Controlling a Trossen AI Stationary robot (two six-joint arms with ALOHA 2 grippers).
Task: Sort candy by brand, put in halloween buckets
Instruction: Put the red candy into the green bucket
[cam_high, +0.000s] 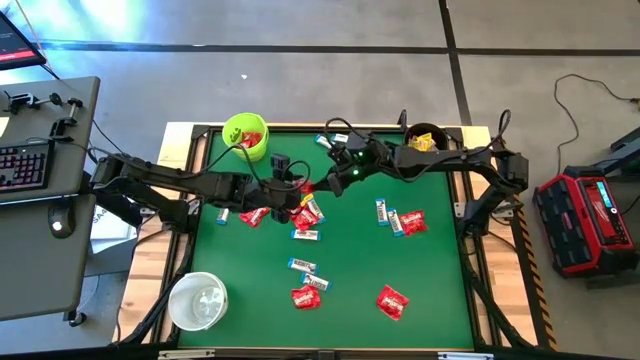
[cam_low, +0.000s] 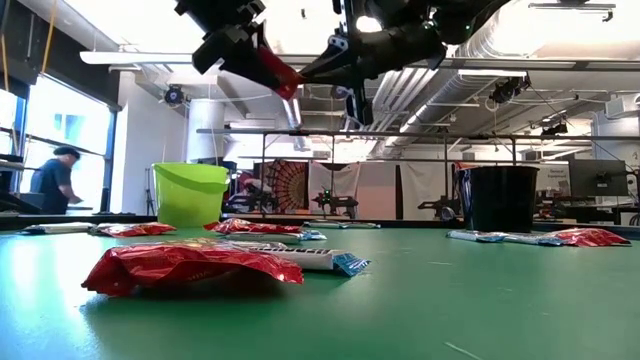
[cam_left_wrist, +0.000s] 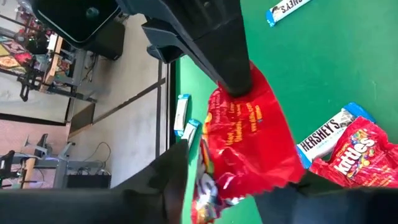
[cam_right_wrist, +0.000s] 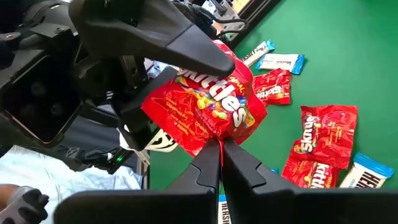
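Both grippers' fingers pinch one red packet (cam_right_wrist: 208, 109) midair; left's (cam_left_wrist: 186, 180) grip looks partial, right (cam_right_wrist: 221, 152) clamped.

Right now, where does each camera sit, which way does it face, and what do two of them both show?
High: overhead, straight down; both arms over the green table.
Low: table height, level across; both arms hang in from above.
Left wrist: past the left pincer at a red packet.
Right wrist: past the right pincer, shut on that packet.
Both wrist views share the red packet, pinched between both pincers.
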